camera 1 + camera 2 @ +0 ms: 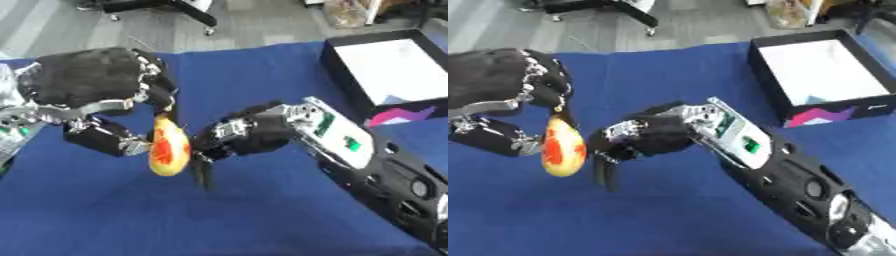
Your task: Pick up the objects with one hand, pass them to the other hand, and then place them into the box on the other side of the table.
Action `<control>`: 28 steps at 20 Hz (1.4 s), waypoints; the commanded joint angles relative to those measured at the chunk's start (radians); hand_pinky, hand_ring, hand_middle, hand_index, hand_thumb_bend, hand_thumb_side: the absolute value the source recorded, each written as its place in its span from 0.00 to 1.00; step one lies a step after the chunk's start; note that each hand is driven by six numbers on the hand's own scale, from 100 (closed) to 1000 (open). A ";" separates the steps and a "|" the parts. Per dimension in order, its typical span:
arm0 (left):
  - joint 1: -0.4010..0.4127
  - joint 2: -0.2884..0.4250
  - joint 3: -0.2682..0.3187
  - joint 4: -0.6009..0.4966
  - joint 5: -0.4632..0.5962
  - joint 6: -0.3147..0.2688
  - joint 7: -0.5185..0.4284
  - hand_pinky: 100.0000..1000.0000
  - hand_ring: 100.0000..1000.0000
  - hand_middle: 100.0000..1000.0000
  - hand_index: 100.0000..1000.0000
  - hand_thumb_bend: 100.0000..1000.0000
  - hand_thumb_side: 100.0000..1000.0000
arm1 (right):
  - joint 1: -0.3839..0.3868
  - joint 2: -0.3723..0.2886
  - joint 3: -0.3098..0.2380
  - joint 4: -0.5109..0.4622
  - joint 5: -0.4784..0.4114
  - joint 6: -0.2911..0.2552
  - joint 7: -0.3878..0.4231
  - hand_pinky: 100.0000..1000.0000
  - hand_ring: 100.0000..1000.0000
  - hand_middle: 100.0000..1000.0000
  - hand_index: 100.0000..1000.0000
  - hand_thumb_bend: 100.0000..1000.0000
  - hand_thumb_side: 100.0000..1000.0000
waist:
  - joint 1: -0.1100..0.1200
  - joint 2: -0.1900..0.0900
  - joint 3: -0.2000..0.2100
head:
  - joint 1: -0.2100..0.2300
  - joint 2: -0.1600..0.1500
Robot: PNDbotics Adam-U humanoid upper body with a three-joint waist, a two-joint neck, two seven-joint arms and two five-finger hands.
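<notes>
- While the left robot hand (96, 90) pinches the top of a yellow-and-red fruit, likely a mango (169, 147), the fruit hangs above the blue-covered desk (262, 220), clear of the surface.
- Left fingers are curled around the narrow upper end; the thumb sits just beside the fruit's lower left flank.
- Right robot hand (636, 137) is just beside the mango on its right; its fingers are partly curled, one pointing down, holding nothing. Whether any finger touches the fruit cannot be told.
- Black box with a white interior (820, 67) stands at the far right of the desk, well apart from both hands; nothing shows inside it.
- Judgement: handover step in progress, receiving grasp not yet made.
- Handling, judged: smooth rounded skin, probably slippery; the body looks rigid and moderately light. The best hold for the right hand is around the wide lower belly, fingers and thumb on opposite sides, below the left hand's pinch.
- Risk: the fruit may swing or slip if the left hand releases before the right closes.
</notes>
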 commanded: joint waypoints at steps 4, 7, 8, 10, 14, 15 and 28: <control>-0.038 -0.007 0.021 -0.020 0.019 0.016 0.015 0.67 0.43 0.31 0.34 0.00 0.00 | -0.021 0.014 0.011 -0.008 0.018 -0.007 0.002 1.00 0.57 0.57 0.88 0.00 1.00 | -0.001 -0.019 0.003 | -0.005 -0.001; -0.045 -0.012 0.028 -0.034 0.026 0.027 0.026 0.67 0.43 0.30 0.34 0.00 0.00 | -0.020 0.017 0.016 -0.007 0.019 -0.001 0.002 1.00 0.58 0.58 0.88 0.00 1.00 | -0.002 -0.020 0.004 | -0.005 -0.002; -0.047 -0.014 0.030 -0.038 0.030 0.031 0.029 0.67 0.43 0.30 0.34 0.00 0.00 | -0.019 0.018 0.017 -0.007 0.018 0.001 0.002 1.00 0.58 0.58 0.88 0.00 1.00 | -0.002 -0.020 0.004 | -0.006 -0.003; -0.050 -0.016 0.034 -0.045 0.036 0.040 0.033 0.67 0.43 0.30 0.34 0.00 0.00 | -0.019 0.020 0.019 -0.007 0.016 0.004 0.002 1.00 0.58 0.58 0.89 0.00 1.00 | -0.002 -0.020 0.005 | -0.006 -0.004; -0.052 -0.022 0.031 -0.050 0.046 0.047 0.029 0.67 0.43 0.30 0.34 0.00 0.00 | -0.020 0.022 0.017 -0.008 -0.004 0.019 0.002 1.00 0.57 0.58 0.88 0.00 1.00 | -0.002 -0.020 0.005 | -0.007 -0.004; -0.051 -0.022 0.029 -0.050 0.049 0.047 0.025 0.67 0.43 0.30 0.34 0.00 0.00 | -0.020 0.022 0.015 -0.007 -0.014 0.028 0.002 1.00 0.57 0.57 0.88 0.00 1.00 | -0.002 -0.020 0.004 | -0.007 -0.004; -0.051 -0.008 0.020 -0.081 0.077 0.022 0.020 0.67 0.43 0.31 0.34 0.00 0.00 | -0.022 0.020 -0.031 -0.016 -0.372 0.342 0.002 1.00 0.61 0.60 0.85 0.00 1.00 | -0.002 -0.019 0.004 | -0.018 -0.006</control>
